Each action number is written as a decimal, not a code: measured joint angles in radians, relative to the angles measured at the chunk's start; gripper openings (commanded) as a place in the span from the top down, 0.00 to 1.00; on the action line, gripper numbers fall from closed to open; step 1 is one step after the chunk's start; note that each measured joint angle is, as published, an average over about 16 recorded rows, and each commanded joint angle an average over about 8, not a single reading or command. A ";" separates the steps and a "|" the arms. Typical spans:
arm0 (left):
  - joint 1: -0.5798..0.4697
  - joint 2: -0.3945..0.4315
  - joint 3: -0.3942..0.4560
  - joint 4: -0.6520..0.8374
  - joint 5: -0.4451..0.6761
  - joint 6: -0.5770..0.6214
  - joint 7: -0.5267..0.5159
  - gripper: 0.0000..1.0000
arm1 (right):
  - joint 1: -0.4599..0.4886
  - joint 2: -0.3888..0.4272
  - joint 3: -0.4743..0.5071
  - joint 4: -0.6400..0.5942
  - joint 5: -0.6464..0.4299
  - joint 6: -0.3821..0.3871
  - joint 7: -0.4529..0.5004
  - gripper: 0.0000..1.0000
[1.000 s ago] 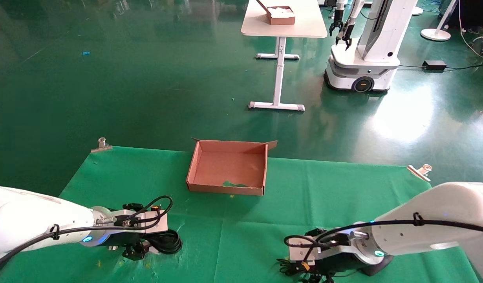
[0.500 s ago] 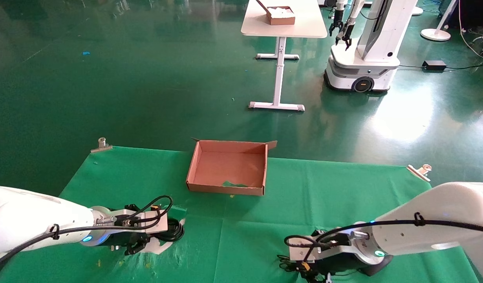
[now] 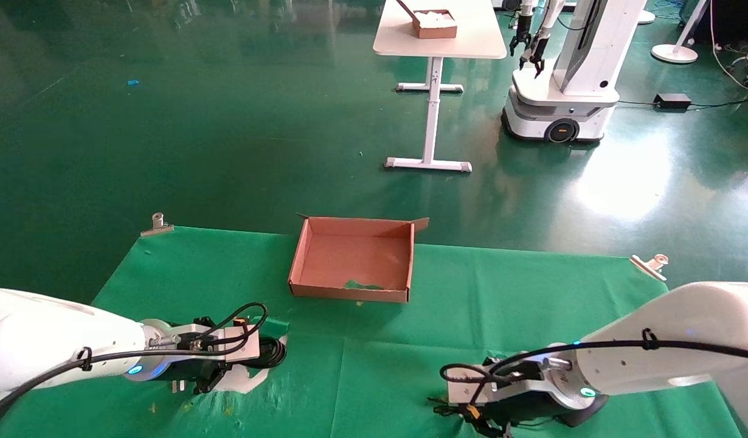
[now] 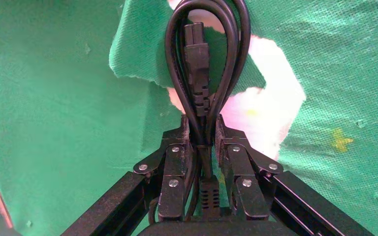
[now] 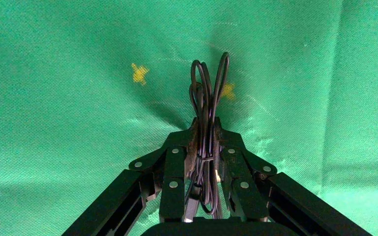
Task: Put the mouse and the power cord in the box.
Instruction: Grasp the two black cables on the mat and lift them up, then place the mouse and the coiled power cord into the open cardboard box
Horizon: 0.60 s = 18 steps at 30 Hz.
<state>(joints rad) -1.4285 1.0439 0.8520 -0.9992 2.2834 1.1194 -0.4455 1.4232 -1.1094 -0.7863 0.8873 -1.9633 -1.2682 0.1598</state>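
Across the near part of the scene spreads a green cloth (image 3: 447, 316) covering the work table, held at its far corners by two metal clips, the left clip (image 3: 157, 224) and the right clip (image 3: 651, 265). On the cloth's far middle stands the box (image 3: 353, 293), a shallow brown cardboard tray, open-topped and with nothing of the task inside; only a small green scrap lies on its floor by the near wall.

At the near left, the left gripper (image 4: 203, 140) sits low over the cloth, well apart from the box. Its fingers (image 4: 175, 162) are pressed in on the power cord (image 4: 199, 64), a bundle of thick black loops with a chunky plug lying among them. Under the bundle the cloth is torn and folded back, baring a pale patch of table (image 4: 270, 115).

At the near right, the right gripper (image 5: 204, 130) is likewise low over the cloth, also well away from the box. It pinches a bunch of thin black wire loops (image 5: 206, 86) that stick out past its fingertips. The body of the mouse does not show clearly in either view of that gripper. Two small yellow marks (image 5: 139, 73) dot the cloth just beside the wire.
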 measured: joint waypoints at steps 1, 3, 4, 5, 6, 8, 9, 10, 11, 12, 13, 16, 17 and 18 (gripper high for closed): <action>-0.001 -0.003 -0.002 -0.005 -0.005 0.004 0.002 1.00 | 0.001 0.001 0.001 0.001 0.001 0.000 0.000 1.00; -0.003 -0.011 -0.006 -0.020 -0.021 0.014 0.006 1.00 | 0.003 0.005 0.003 0.005 0.004 -0.004 0.001 1.00; -0.003 -0.017 -0.009 -0.030 -0.030 0.021 0.007 1.00 | 0.005 0.008 0.005 0.009 0.006 -0.006 0.002 1.00; -0.004 -0.025 -0.012 -0.042 -0.041 0.029 0.009 1.00 | 0.007 0.012 0.007 0.015 0.009 -0.009 0.004 1.00; -0.004 -0.033 -0.016 -0.055 -0.053 0.038 0.010 1.00 | 0.009 0.018 0.009 0.022 0.012 -0.013 0.007 1.00; -0.005 -0.051 -0.025 -0.085 -0.079 0.057 0.011 1.00 | 0.013 0.031 0.016 0.039 0.019 -0.022 0.015 1.00; -0.006 -0.061 -0.030 -0.101 -0.094 0.068 0.010 1.00 | 0.016 0.039 0.019 0.050 0.024 -0.026 0.021 1.00; -0.006 -0.072 -0.035 -0.118 -0.109 0.079 0.009 1.00 | 0.019 0.048 0.024 0.062 0.028 -0.031 0.027 1.00; -0.007 -0.084 -0.041 -0.136 -0.125 0.091 0.007 1.00 | 0.022 0.057 0.028 0.075 0.032 -0.036 0.034 1.00; -0.008 -0.096 -0.047 -0.154 -0.141 0.103 0.005 1.00 | 0.026 0.067 0.033 0.089 0.036 -0.040 0.042 1.00; -0.009 -0.108 -0.054 -0.173 -0.158 0.115 0.002 1.00 | 0.030 0.077 0.039 0.104 0.040 -0.045 0.050 1.00; -0.015 -0.141 -0.073 -0.227 -0.204 0.148 -0.009 1.00 | 0.045 0.110 0.057 0.152 0.053 -0.058 0.077 1.00; -0.018 -0.150 -0.080 -0.243 -0.218 0.157 -0.015 1.00 | 0.051 0.121 0.063 0.168 0.056 -0.061 0.087 1.00; -0.021 -0.157 -0.086 -0.256 -0.230 0.164 -0.020 1.00 | 0.056 0.130 0.069 0.184 0.059 -0.063 0.097 1.00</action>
<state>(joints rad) -1.4498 0.8870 0.7660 -1.2551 2.0534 1.2837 -0.4660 1.4793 -0.9790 -0.7169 1.0710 -1.9047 -1.3310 0.2568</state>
